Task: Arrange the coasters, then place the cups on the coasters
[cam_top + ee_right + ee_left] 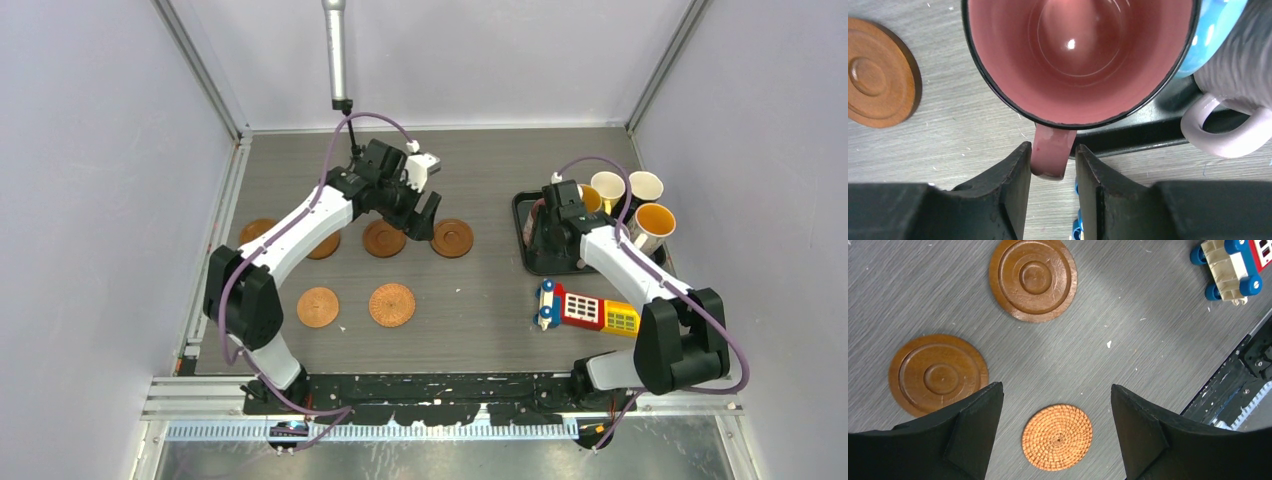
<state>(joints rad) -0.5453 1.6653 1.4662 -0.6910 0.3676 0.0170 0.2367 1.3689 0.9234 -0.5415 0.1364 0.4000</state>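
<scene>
Grey worktop, walled on three sides. Black tray at right, carrying the cups; none on a coaster yet.

Left end effector spread wide, empty, hovering over the far row of coasters. Right end effector down at the tray's left edge, fingers flanking the handle of the pink cup. One finger against it, a sliver of gap at the other. Pinching or merely bracketing: cannot tell.

Six coasters left of centre, four far, two near, all apart. Toy vehicle near the right arm, below the tray.

Risks:
- Handle-only hold, possibly loose: tilt or twist of the cup on lifting.
- Blue cup close alongside: knock from the pink rim.
- Tray lip: snag on the way out.
- Left arm over the target row: clash likely unless cleared.
</scene>
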